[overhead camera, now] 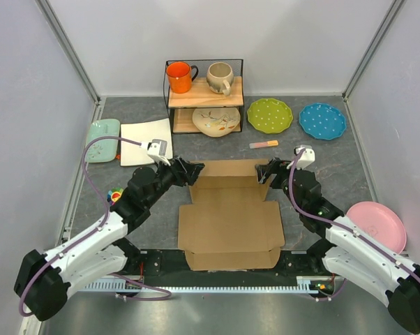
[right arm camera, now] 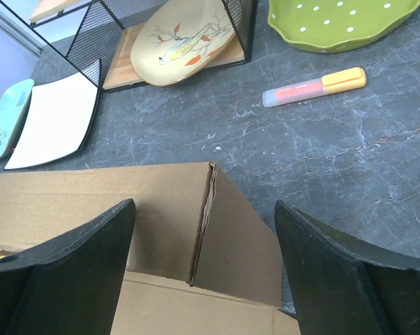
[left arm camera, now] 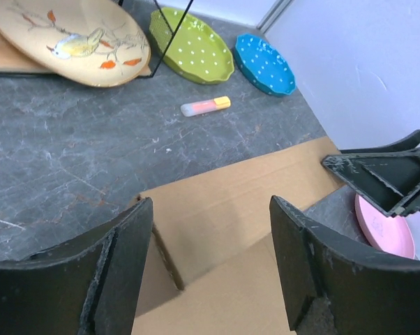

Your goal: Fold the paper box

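Grey marbled stone makes up the counter (overhead camera: 126,115), which is closed in by pale walls. The paper box (overhead camera: 229,227) lies at the near middle of it, between the two arms.

Beyond the box stands a wire shelf (overhead camera: 204,94) holding an orange mug (overhead camera: 180,77), a beige mug (overhead camera: 220,77) and a bird-painted plate (overhead camera: 215,121). Beyond the box and to its right are a green dotted plate (overhead camera: 269,115) and a blue dotted plate (overhead camera: 322,121), with a pink and orange marker (overhead camera: 264,144) lying nearer the box. A white square plate (overhead camera: 146,142) and a mint dish (overhead camera: 102,139) sit off the box's far left corner. A pink plate (overhead camera: 377,225) sits to its right.

The left jaws hang over the box's far left corner, spread wide. Cardboard shows in the gap between them, but nothing is clamped. The right jaws hang over the far right corner, open wider and also gripping nothing.

The folding looks to be at an early stage. At the far end, both wrist views show a creased corner where a side piece stands up against the back panel, so some shaping there seems to have been started. The big middle panel and the near flap lie flat on the counter. The remaining walls are not yet raised, nothing looks tucked into its slots, and the lid is not closed.
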`<state>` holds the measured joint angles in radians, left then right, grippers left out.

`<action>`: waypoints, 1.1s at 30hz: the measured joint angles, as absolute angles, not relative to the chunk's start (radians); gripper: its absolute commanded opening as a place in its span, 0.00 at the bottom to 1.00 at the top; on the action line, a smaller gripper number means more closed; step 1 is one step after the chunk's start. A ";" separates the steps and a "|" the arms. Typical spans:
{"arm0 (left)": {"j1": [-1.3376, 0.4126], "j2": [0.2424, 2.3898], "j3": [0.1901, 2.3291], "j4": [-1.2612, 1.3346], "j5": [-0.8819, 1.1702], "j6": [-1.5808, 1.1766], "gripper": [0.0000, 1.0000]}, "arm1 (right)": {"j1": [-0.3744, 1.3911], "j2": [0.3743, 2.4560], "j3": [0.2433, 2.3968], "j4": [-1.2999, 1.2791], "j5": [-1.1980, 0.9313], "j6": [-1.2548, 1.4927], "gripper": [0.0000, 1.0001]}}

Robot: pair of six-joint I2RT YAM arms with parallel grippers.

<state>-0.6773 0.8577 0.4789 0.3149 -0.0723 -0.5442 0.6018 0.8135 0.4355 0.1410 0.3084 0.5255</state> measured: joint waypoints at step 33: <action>-0.630 0.891 0.406 0.276 -0.040 -0.638 0.66 | 0.596 0.786 0.416 0.123 0.303 0.532 0.86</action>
<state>-0.6304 0.8909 0.4057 0.2756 -0.0402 -0.6376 0.5964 0.7860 0.4156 0.1234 0.3035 0.5323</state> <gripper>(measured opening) 0.720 0.863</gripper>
